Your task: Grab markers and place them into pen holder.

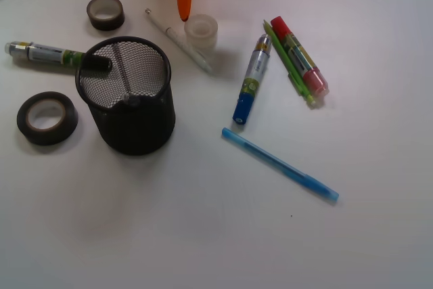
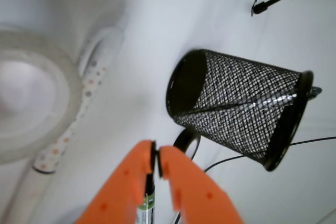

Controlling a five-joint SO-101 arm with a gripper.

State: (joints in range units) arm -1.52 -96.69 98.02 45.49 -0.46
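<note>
The black mesh pen holder stands left of centre and holds no markers; the wrist view shows it too. A black-capped marker lies behind it on the left, cap against the rim. The blue-capped marker and the red-capped marker lie to the right of the holder. My orange gripper hangs at the top centre, jaws shut with nothing between them. Past the jaws, the wrist view shows part of the black-capped marker on the table.
A thin green pen lies against the red-capped marker. A thin blue pen lies in front. A white pen and a clear tape roll sit just below the gripper. Dark tape rolls lie at the left.
</note>
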